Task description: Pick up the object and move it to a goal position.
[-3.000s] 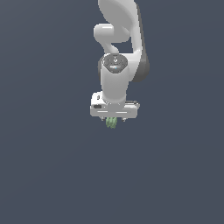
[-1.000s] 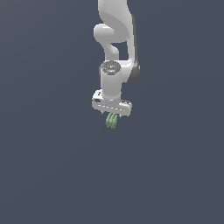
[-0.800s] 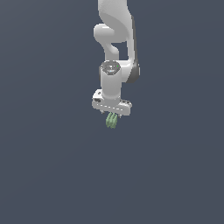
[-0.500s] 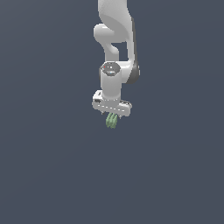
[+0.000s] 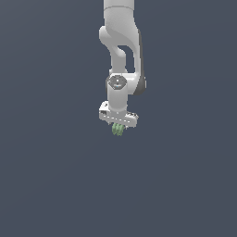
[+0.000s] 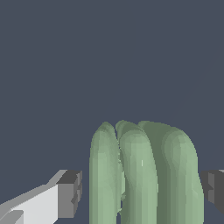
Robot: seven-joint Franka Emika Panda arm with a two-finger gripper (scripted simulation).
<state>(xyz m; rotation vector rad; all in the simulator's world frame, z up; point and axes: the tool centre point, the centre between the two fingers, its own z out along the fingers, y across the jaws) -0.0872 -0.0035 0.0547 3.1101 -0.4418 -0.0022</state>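
Note:
The object (image 5: pixel 118 130) is a small pale green bunch of elongated rounded lobes. It rests on the surface between the fingers of my white gripper (image 5: pixel 118 126), below the hand, in the middle of the exterior view. In the wrist view the object (image 6: pixel 144 175) fills most of the space in my gripper (image 6: pixel 142 189), with one dark finger pad (image 6: pixel 70 192) on one side and the other pad (image 6: pixel 214 186) on the other side. The gripper is open around the object. The object's lower end is cut off by the wrist view's edge.
A plain dark blue-grey surface (image 5: pixel 55 185) fills the background of both views. The white arm (image 5: pixel 121 41) comes down from the top of the exterior view. No other objects or goal marker show.
The gripper, not yet holding the object, sits slightly lower in the exterior view than half a second ago. Since three seconds ago the hand has turned a little.

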